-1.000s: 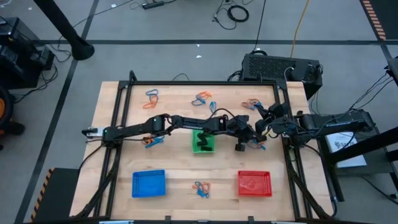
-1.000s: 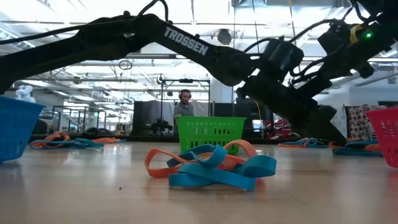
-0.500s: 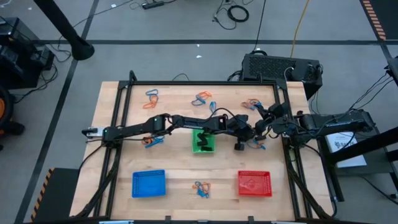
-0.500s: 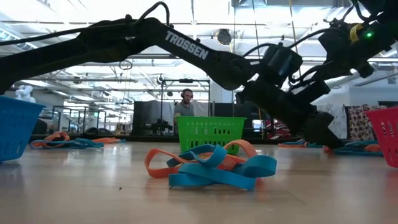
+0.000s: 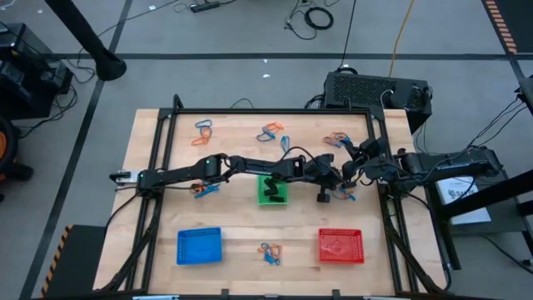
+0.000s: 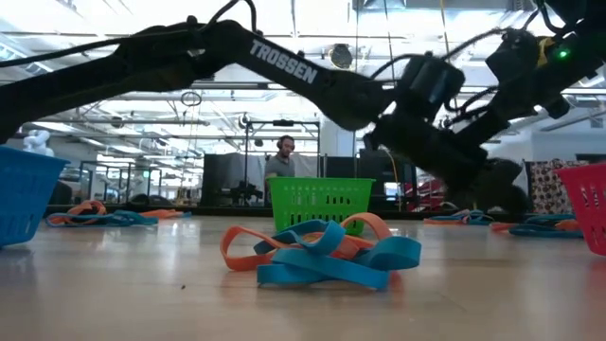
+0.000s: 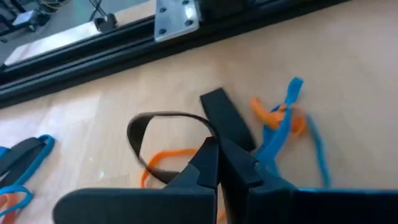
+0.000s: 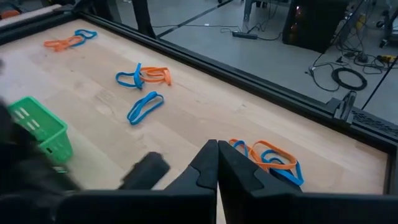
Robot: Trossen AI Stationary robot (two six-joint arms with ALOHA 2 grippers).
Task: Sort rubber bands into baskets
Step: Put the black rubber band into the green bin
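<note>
I had the left gripper point(image 5: 321, 197) low over the table just right of the green basket point(image 5: 271, 188), its fingers point(image 7: 208, 163) pinched together on a black band point(image 7: 163, 119) (orange and blue bands point(image 7: 283, 118) lay beside it). The right gripper point(image 5: 348, 177), fingers closed and empty, sat farther right of that basket.

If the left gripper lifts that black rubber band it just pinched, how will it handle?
Probably floppy: in the left wrist view the black rubber band bows out in a loose loop from the shut left gripper. Likely very light, being a thin strip. It may drag a neighbour, since an orange band lies right against it.
</note>
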